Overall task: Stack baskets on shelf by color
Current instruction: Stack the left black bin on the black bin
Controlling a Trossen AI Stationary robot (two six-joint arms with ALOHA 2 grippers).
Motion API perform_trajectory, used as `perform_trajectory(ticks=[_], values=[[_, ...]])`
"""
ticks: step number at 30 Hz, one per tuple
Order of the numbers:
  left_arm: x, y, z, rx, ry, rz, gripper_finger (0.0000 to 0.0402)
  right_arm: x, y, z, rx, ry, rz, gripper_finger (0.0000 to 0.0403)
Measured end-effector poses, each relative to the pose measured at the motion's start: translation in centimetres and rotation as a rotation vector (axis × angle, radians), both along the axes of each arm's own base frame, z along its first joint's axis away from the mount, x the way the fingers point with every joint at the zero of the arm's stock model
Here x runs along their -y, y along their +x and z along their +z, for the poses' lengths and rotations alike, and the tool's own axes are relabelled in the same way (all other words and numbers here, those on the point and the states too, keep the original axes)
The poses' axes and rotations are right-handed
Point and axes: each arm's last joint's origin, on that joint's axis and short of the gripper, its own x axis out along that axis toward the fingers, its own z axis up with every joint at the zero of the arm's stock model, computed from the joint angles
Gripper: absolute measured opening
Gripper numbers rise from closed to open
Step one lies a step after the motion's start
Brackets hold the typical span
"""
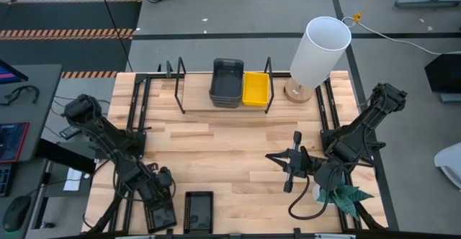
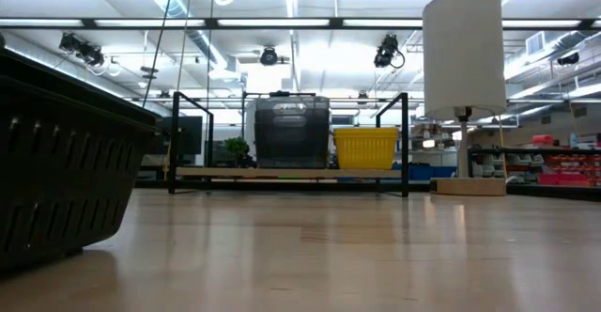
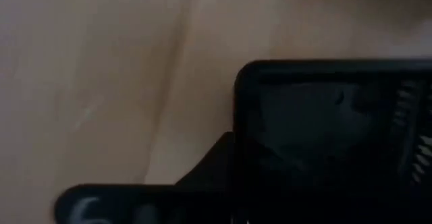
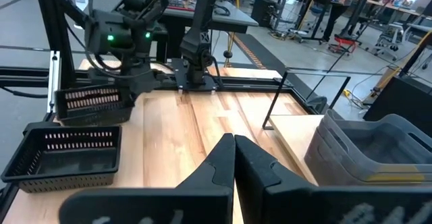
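On the shelf (image 1: 194,98) at the table's far side stands a stack of dark grey baskets (image 1: 227,83) with a yellow basket (image 1: 256,88) right beside it; the low view shows the grey stack (image 2: 291,129) and the yellow basket (image 2: 366,148) too. Two black mesh baskets are at the near left. My left gripper (image 1: 160,196) is shut on one of them (image 1: 160,215); the other (image 1: 199,212) rests on its bottom on the tabletop. My right gripper (image 4: 234,163) hovers shut at the middle right, holding nothing. My left gripper comes at the black mesh basket from above, pointing steeply down, at its wall (image 3: 237,116) near a corner. One finger (image 3: 135,200) lies against the wall's outer side; the other is lost in the dark inside. The basket (image 4: 91,104) is upright; whether it is lifted I cannot tell.
A white lamp (image 1: 320,52) on a wooden base stands at the far right, beside the shelf. Black metal rails (image 1: 137,109) run along both table sides. A teal-leaved plant stands by the right arm's base. Bare wood lies in the middle.
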Motion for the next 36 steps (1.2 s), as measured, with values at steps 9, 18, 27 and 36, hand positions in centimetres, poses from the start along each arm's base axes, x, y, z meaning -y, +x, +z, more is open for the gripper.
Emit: perform_trajectory(ticks=[9, 18, 27, 36], values=[[0.4, 2.5, 6.5, 0.011, 0.007, -0.115, 0.0008, 0.0, 0.0, 0.0, 0.002, -0.004, -0.006, 0.0009], [-1.1, 6.8, 10.9, 0.216, 0.053, -0.107, 0.0006, 0.0, 0.0, 0.0, 0.001, -0.008, -0.006, 0.0008], [-0.4, 10.9, 8.3, 0.292, 0.02, -0.116, 0.0004, 0.1, 0.0, -0.1, -0.005, -0.009, -0.008, 0.0008], [0.8, 12.3, 5.7, 0.273, 0.037, -0.13, 0.0009, 0.1, 0.0, -0.1, -0.004, -0.007, -0.009, 0.0009]])
